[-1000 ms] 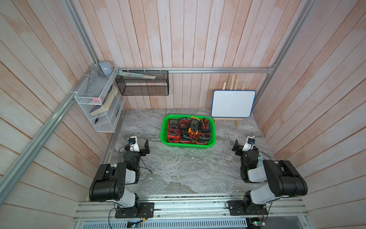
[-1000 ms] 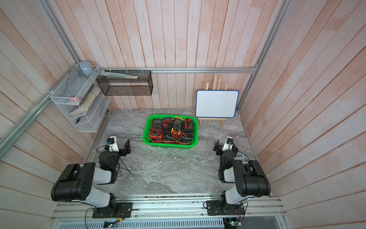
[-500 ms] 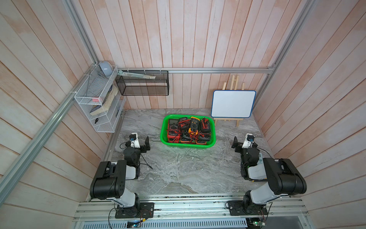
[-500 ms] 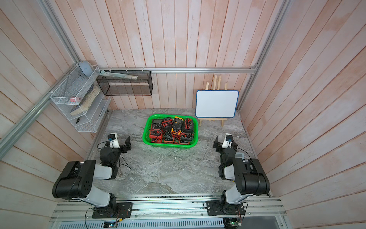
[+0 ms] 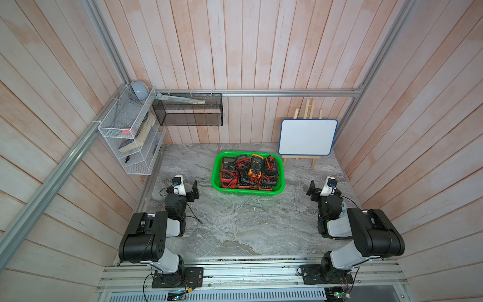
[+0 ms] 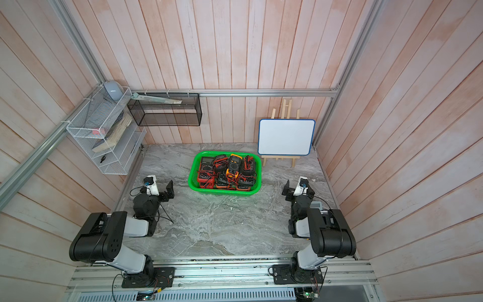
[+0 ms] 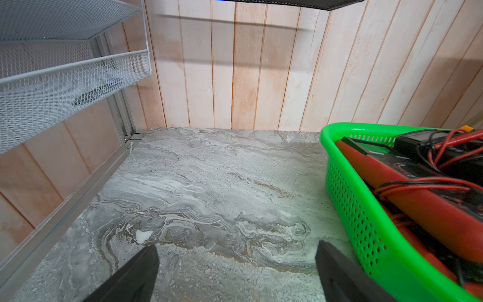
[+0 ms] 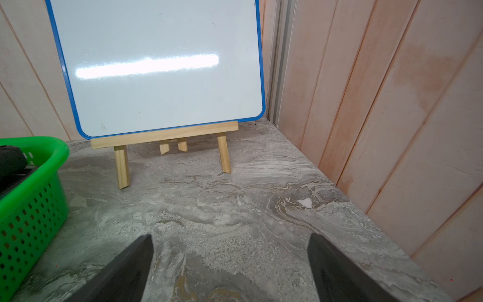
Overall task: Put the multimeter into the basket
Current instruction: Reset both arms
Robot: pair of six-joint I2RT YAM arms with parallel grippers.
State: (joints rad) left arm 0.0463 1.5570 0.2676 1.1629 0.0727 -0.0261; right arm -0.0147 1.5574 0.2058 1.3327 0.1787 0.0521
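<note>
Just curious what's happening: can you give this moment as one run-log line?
left gripper: open, empty | right gripper: open, empty | bright green perforated plastic basket: holds red, yellow and black multimeters

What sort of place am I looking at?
Likely a staged workshop cell for robot testing: plank walls on an aluminium frame, two rail-mounted robot arms, and a green basket of multimeters.

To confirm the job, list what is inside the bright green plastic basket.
The bright green perforated plastic basket holds a heap of multimeters: a red-cased one, a yellow-cased one, tangled red and black leads. Its floor and anything underneath are covered.
</note>
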